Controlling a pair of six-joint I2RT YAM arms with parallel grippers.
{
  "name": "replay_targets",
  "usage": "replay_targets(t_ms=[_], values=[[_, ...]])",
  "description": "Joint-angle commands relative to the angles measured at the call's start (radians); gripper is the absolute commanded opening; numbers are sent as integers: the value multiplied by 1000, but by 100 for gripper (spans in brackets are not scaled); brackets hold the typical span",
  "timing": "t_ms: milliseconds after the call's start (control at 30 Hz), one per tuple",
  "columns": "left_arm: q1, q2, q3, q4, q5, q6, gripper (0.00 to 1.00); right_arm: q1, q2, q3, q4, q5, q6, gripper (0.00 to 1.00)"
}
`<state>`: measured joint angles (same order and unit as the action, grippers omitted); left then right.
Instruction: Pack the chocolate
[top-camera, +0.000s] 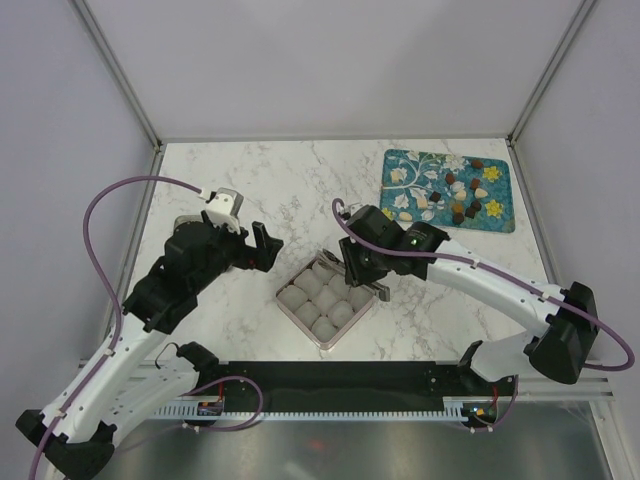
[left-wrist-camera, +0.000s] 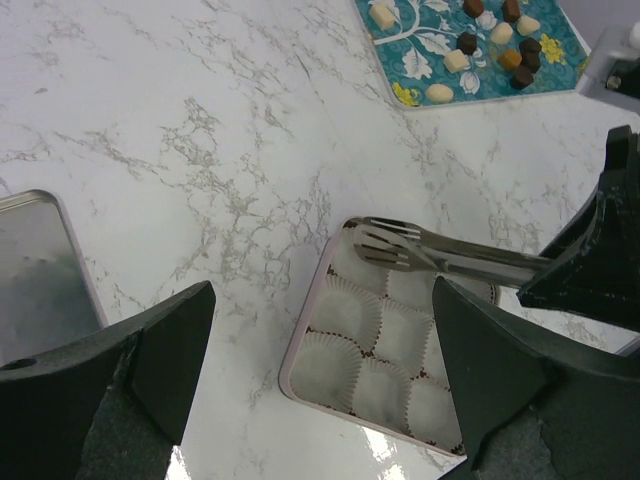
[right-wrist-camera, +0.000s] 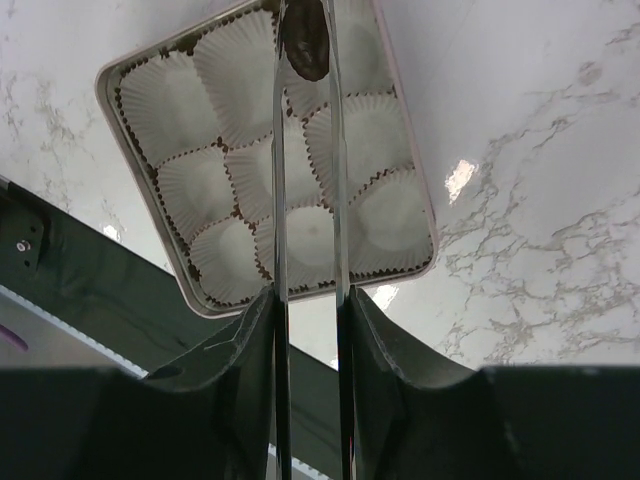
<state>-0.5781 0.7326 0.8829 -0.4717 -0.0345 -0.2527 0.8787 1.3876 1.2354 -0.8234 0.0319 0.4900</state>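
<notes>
Right wrist view alone shows the carried piece: a dark brown chocolate (right-wrist-camera: 305, 42), glossy and oval, is pinched between the tips of metal tongs (right-wrist-camera: 280, 200) at the top of the frame, over a cup at the upper edge of the tray (right-wrist-camera: 425, 215). The right gripper (right-wrist-camera: 307, 330) has its jaws clenched on the tongs' two arms. Nine white pleated paper cups (right-wrist-camera: 240, 80) sit in the tray in three rows.

Left wrist view shows the tong tips at the tray's upper left corner, but the piece between them cannot be made out. It does show the other chocolates (left-wrist-camera: 468, 42), dark brown, mid brown and cream-white, lying on a teal flowered mat (left-wrist-camera: 425, 25) cut off at the upper right. A grey metal plate (left-wrist-camera: 40, 270) is cut off at the left edge. The left gripper (left-wrist-camera: 322, 300) has its jaws released and spread wide, left of the tray.

Top external view places the mat at the upper right of the table (top-camera: 250, 180), well apart from the tray; the carried piece is too small to tell there.
</notes>
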Motion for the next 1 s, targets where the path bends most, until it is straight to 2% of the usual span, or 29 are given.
replay_targets(t_ms=[0,333,833,967], values=[[0,-10,-9,12,-65,1,98,46,-19,-16,43,52,61,28],[0,-7,-12,10,-71,7,98,75,10,-39,47,129,71,29],[0,-4,-12,12,-73,7,98,77,42,-11,56,149,73,41],[0,-2,-12,12,-73,9,98,77,36,7,56,143,73,42]])
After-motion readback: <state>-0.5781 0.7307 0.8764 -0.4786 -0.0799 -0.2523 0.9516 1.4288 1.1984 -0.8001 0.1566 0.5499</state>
